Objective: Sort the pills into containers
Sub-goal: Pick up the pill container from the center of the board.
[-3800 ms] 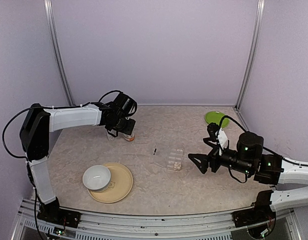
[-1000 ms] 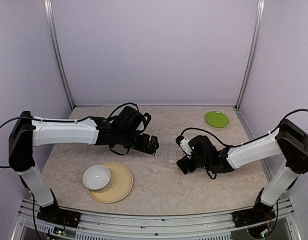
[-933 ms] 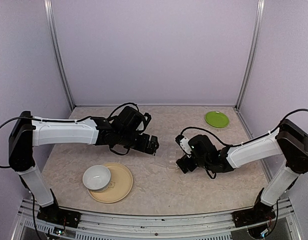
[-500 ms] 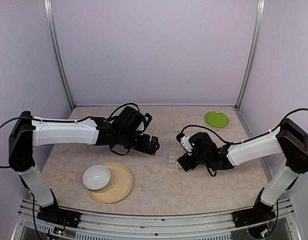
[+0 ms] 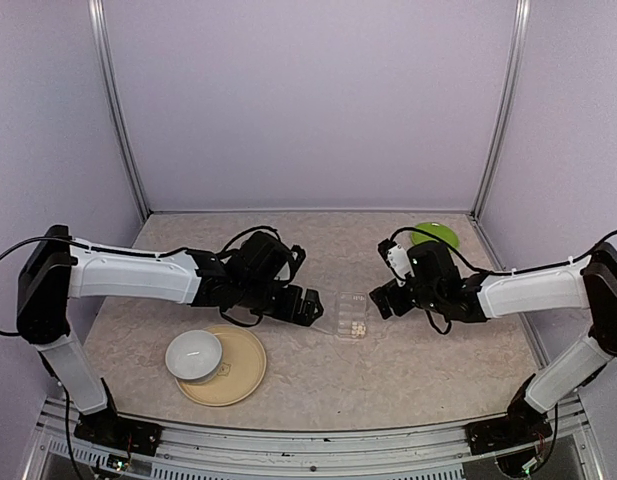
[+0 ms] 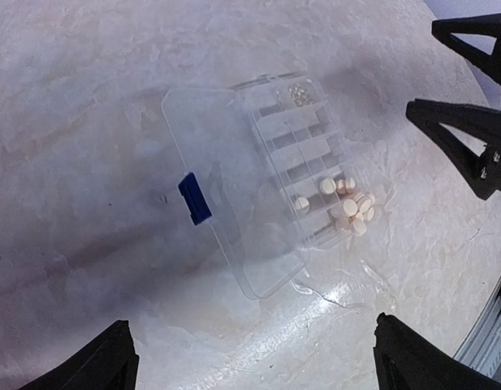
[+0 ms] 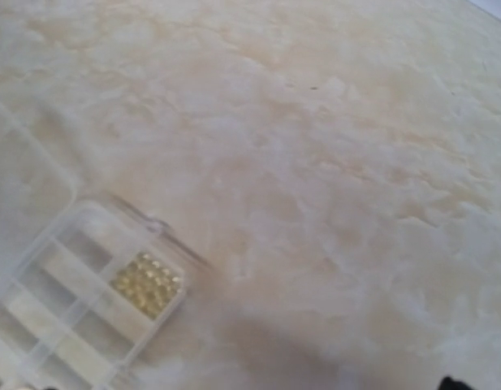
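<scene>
A clear plastic pill box point(image 6: 303, 154) lies open on the table, its lid point(image 6: 213, 175) folded out flat with a blue latch point(image 6: 195, 197). Whitish pills point(image 6: 351, 210) cluster at one end of the containers; I cannot tell whether all lie inside. Tiny yellowish beads point(image 7: 147, 283) fill a corner compartment. From above, the box point(image 5: 346, 308) sits between both grippers. My left gripper point(image 5: 308, 307) hovers just left of it, open and empty, as the left wrist view point(image 6: 254, 370) shows. My right gripper point(image 5: 380, 298) is just right of the box, its fingers point(image 6: 465, 138) spread open.
A white bowl point(image 5: 194, 354) stands on a tan plate point(image 5: 243, 372) at the front left. A green plate point(image 5: 435, 235) lies at the back right, behind the right arm. Purple walls close in the table on three sides.
My right gripper has come down just right of the box, which now shows fully. My left gripper has shifted forward and right, closer to the box.
</scene>
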Motion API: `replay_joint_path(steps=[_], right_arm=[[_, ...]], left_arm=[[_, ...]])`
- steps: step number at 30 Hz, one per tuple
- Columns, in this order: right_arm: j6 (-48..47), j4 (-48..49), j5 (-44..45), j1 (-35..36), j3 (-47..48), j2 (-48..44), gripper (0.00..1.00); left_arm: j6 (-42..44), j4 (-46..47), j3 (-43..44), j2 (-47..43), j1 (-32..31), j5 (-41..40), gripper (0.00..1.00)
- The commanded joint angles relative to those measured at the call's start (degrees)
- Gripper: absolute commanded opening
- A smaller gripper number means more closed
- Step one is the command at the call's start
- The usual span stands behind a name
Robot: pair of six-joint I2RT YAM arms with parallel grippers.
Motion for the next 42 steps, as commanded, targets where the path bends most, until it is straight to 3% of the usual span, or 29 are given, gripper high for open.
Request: replay_joint_path(steps=[1,6,15,28,42], right_arm=[[1.68,-0.39,-1.43,-1.06,0.28,-0.79,1.0],[2.01,-0.46,-1.5,-1.2,-1.12,-2.96,1.0],[2.35,-0.79,-1.28,-1.5,-3.91,-6.41,1.0],[1.69,-0.46,-2.87,-3.82,-1.32,-4.02,1.0],[1.32,-0.95,-4.72,-4.37,-0.71,-2.54,1.0]], left_arm=[[-7.09,6.25,-3.37,1.48,-0.74,2.51,0.99],[-11.9,15.08,-7.72,3.78,0.86,8.13,0.98],[-13.7,19.53,-4.3,10.9,2.0,10.9,0.81],[-9.59,15.33,-0.31,14.45,4.6,9.66,0.35],[-2.93,9.5,4.48,16.22,6.92,14.58,0.24]])
